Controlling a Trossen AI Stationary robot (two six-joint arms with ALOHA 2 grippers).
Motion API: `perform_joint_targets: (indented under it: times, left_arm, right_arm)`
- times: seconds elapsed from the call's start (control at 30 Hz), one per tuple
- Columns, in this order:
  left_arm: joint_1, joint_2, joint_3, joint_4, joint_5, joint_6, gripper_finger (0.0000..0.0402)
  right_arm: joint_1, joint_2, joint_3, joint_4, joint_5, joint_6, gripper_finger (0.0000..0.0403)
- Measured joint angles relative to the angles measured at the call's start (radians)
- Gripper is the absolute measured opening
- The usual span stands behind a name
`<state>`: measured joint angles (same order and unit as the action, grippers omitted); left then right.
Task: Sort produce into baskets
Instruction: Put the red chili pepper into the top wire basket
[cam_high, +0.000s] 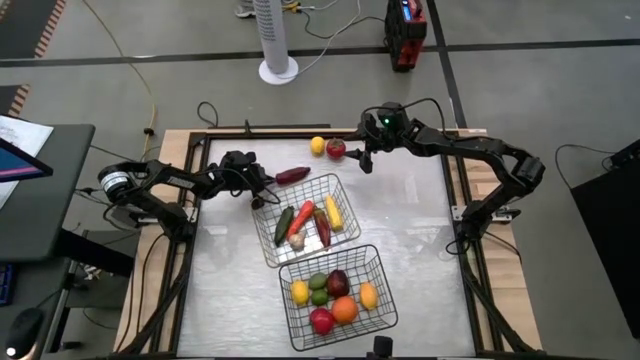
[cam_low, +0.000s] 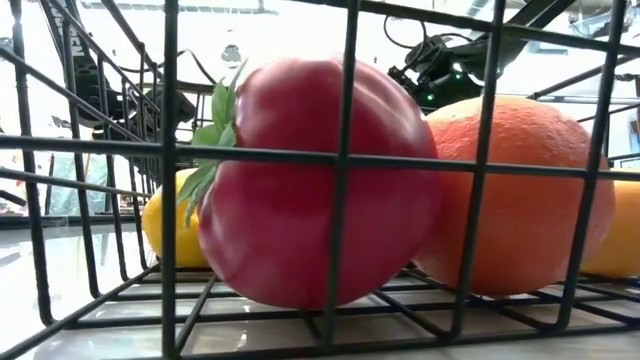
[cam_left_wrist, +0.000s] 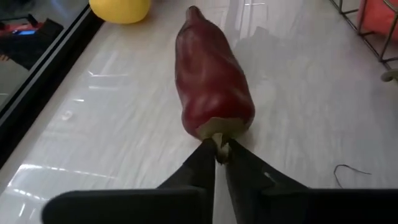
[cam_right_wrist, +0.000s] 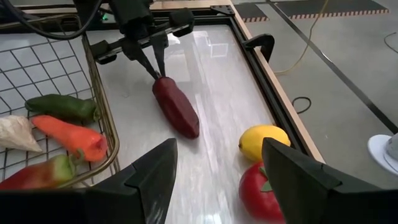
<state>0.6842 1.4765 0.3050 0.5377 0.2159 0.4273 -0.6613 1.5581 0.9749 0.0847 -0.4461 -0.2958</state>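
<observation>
**Left gripper pinched on the red pepper's stem**

I see my left gripper (cam_left_wrist: 217, 154) closed on the stem end of a dark red pepper (cam_left_wrist: 211, 81) that lies on the table (cam_high: 420, 240), between the far edge and the upper basket (cam_high: 345, 190). The fingers (cam_right_wrist: 151, 60) meet at the pepper's tip; the pepper rests flat on the surface.

My right gripper (cam_right_wrist: 217, 180) hangs with its fingers spread and nothing between them, above a lemon (cam_right_wrist: 264, 141) and a tomato (cam_right_wrist: 264, 190) that sit side by side near the table's far edge.

The upper basket holds long vegetables, among them a green pepper (cam_right_wrist: 62, 107) and an orange-red pepper (cam_right_wrist: 68, 138). The lower basket (cam_high: 385, 275) holds round fruit, including an orange (cam_low: 520, 190) and a red tomato (cam_low: 310, 180) touching each other.
</observation>
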Motion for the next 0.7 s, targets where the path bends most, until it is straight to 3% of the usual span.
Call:
perform_joint_targets:
  times: [0.23,0.33,0.53,0.7]
  left_arm:
    - [0.0,-0.006,0.0,-0.004,-0.023,0.011,0.0003]
    - [0.009,-0.045,0.0,-0.003,-0.077,0.039,0.0002]
    - [0.034,-0.174,0.0,-0.021,-0.215,0.109,0.0001]
    - [0.029,-0.346,0.0,-0.035,-0.168,0.125,0.0001]
  right_arm:
    - [0.0,0.0,0.0,-0.003,0.0,0.0,0.0264]
    - [0.0,0.0,0.0,-0.003,0.0,0.0,0.0264]
    - [-0.002,0.0,0.0,-0.003,0.0,0.0,0.0264]
    - [-0.008,0.0,0.0,-0.006,0.0,-0.001,0.0264]
